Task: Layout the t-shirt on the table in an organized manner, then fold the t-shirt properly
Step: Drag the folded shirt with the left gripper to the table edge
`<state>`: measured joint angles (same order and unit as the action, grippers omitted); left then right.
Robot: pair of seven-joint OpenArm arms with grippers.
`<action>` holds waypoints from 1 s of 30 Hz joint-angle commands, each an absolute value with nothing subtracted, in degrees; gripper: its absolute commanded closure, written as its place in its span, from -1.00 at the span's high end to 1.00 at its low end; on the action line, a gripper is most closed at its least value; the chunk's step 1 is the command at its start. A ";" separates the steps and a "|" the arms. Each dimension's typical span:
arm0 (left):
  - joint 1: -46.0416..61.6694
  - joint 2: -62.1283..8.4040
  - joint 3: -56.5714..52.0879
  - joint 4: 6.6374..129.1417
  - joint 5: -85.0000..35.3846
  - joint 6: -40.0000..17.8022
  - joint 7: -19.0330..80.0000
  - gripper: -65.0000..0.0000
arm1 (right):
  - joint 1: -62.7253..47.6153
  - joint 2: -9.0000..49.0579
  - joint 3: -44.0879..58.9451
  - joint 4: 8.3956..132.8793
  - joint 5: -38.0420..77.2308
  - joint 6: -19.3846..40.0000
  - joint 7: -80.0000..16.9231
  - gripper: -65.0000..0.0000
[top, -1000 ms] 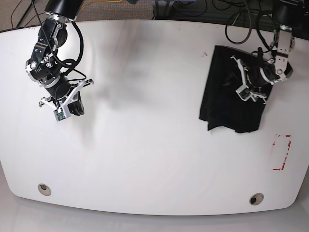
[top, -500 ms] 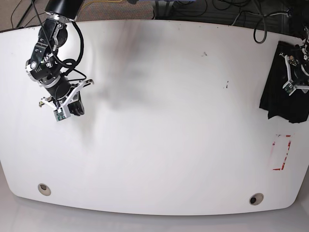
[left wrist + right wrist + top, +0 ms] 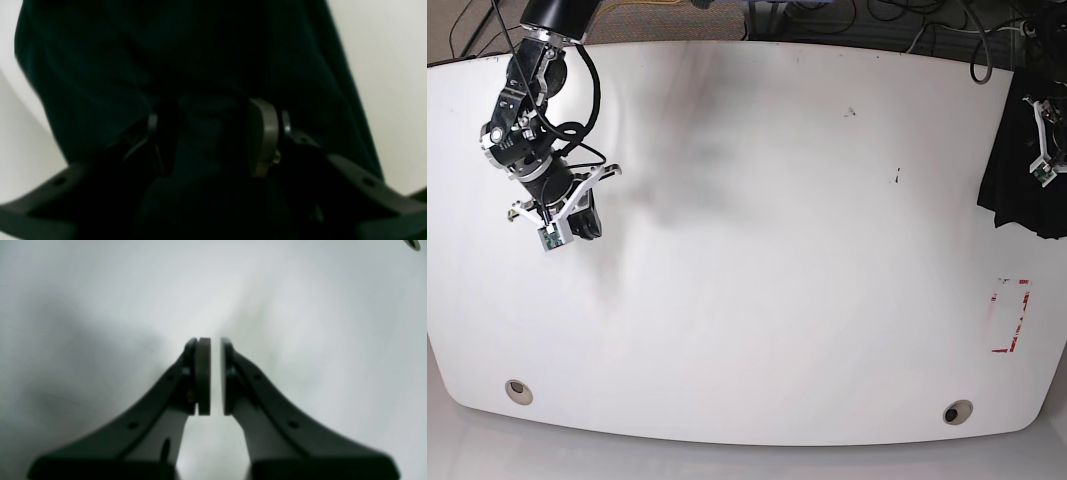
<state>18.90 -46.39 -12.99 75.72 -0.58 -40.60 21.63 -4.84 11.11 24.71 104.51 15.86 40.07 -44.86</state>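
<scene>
— Where's the t-shirt [image 3: 1027, 190] on your feed?

— At the far right edge of the white surface [image 3: 757, 250] in my base view, bunched into a dark, creased mass and partly cut off by the frame.

— And the left gripper [image 3: 213, 136]?

— From its wrist camera I see black cloth filling the gap between the fingers; it's clamped on a fold.

— The right gripper [image 3: 215, 376]?

— Nearly closed, holding nothing, over bare surface on the opposite side.

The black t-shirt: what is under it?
A wide stretch of white table shows beside the t-shirt, which hangs at the far edge in the left end effector. Whatever lies behind the cloth is covered.
</scene>
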 commanded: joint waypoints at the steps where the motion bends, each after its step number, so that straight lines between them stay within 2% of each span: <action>1: 18.15 -48.22 -14.64 76.26 -0.48 -40.00 21.32 -0.08 | -4.18 11.74 25.01 106.68 16.92 40.00 -43.38 -0.86; 11: 13.23 -48.22 -15.87 78.11 -0.48 -40.00 21.49 -0.08 | -5.85 11.74 25.01 109.58 16.92 40.00 -43.38 -0.86; 30: 12.26 -47.96 -16.13 88.57 -0.57 -40.00 22.20 -0.08 | -4.88 11.74 24.66 113.10 16.57 40.00 -46.29 -0.86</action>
<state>12.73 -46.54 -15.18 86.11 -0.08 -40.56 21.98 -5.76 11.09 24.49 112.07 16.25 40.07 -47.27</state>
